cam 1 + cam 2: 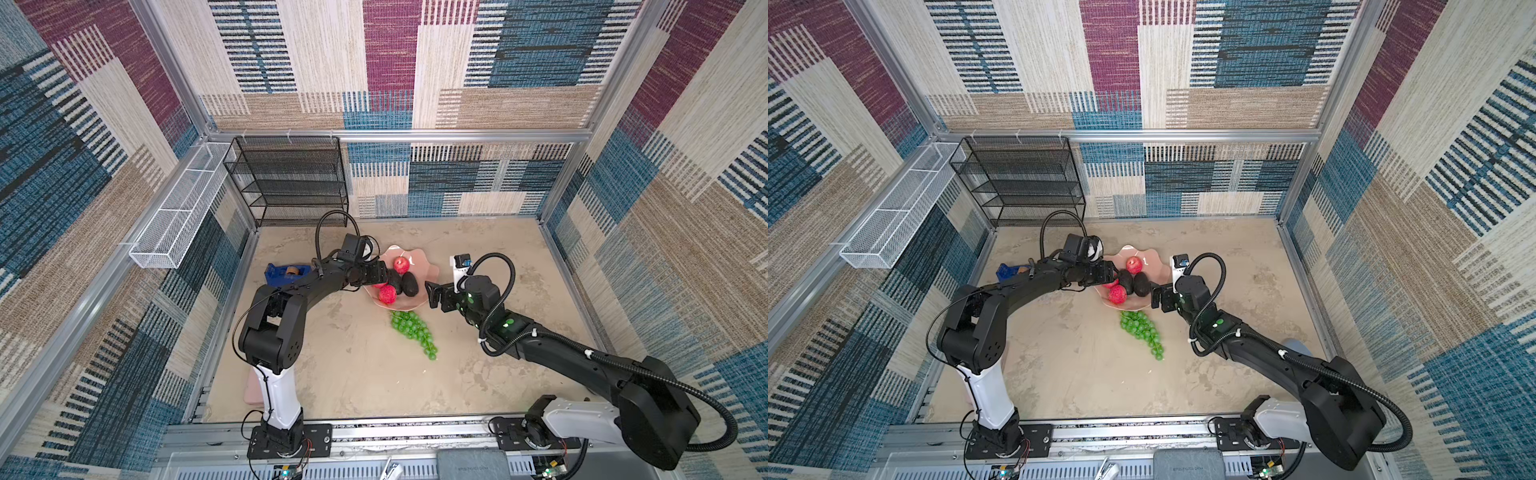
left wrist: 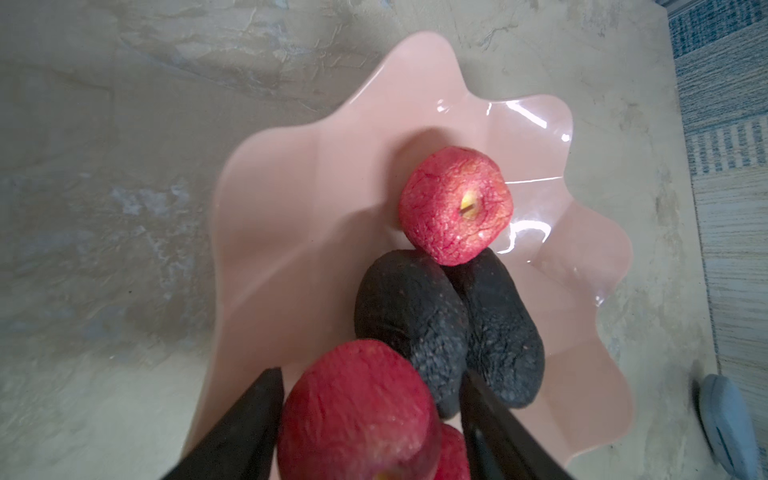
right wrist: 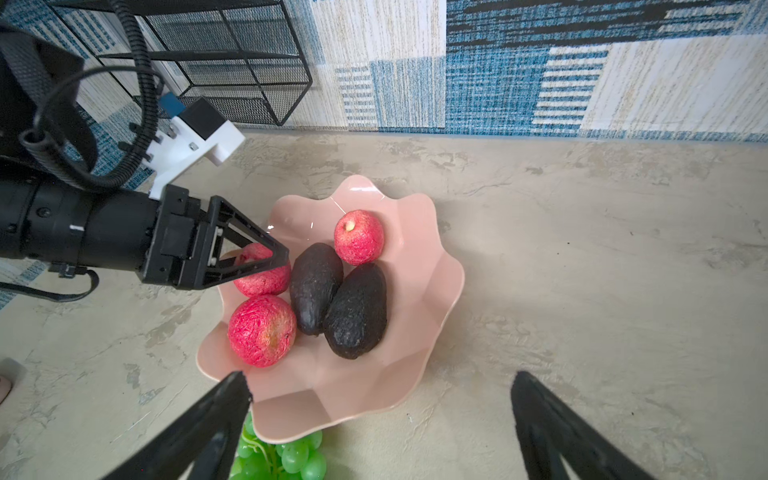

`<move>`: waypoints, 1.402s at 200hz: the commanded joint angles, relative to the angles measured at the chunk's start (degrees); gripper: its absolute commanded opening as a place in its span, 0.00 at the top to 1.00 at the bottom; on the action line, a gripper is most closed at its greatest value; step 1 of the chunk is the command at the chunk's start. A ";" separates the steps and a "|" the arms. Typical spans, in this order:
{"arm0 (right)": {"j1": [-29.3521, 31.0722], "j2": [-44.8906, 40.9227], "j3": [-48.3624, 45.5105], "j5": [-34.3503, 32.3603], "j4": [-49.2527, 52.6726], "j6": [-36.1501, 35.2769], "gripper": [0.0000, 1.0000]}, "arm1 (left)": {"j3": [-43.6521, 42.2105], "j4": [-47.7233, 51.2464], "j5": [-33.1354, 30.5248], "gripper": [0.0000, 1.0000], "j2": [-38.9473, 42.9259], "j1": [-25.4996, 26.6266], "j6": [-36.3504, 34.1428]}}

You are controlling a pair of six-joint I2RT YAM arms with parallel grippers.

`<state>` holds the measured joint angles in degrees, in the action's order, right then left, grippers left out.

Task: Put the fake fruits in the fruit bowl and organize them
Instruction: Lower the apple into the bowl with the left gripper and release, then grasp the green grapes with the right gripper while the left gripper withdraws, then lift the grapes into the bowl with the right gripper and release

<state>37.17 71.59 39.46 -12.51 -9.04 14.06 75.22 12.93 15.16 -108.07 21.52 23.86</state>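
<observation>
Three apples and two avocados lie in the fruit bowl, the left gripper with jaws slackly parted around one apple, while the grapes lie on the table just beside its rim, near the empty right gripper, whose jaws are spread wide.

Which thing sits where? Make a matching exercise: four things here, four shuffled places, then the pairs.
1. bunch of glossy green grapes
2. pair of dark pebbly avocados
3. blue plastic tape dispenser
4. black wire-mesh shelf rack

A. against the back wall
B. inside the pale pink scalloped bowl
C. on the table at the bowl's near rim
D. on the table left of the bowl

Pairs: 1-C, 2-B, 3-D, 4-A
</observation>
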 commanded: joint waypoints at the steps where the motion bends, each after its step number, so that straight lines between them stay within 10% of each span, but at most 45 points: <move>1: 0.06 0.36 0.14 2.19 -0.21 -0.62 0.00 | 0.05 0.46 -1.26 0.29 2.06 0.01 -1.42; 50: 0.68 1.67 -3.36 13.10 0.47 -1.20 0.03 | -3.11 -3.84 -4.84 0.29 11.09 -0.03 -1.46; 118: 8.74 7.18 -7.95 10.38 -2.22 2.89 0.03 | -29.12 -22.85 -18.63 0.22 39.60 -0.59 -1.45; 218: 10.12 22.54 -1.93 11.73 -7.92 2.61 0.08 | -43.86 -15.34 -17.00 0.18 63.23 -1.01 -6.55; 280: 11.17 23.73 -2.40 10.72 -6.76 3.69 0.41 | -43.15 -17.03 -11.83 0.18 61.02 -0.97 -7.03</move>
<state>47.94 95.88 37.60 -1.58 -15.09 16.49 31.59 -1.67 0.71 -45.87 20.62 19.14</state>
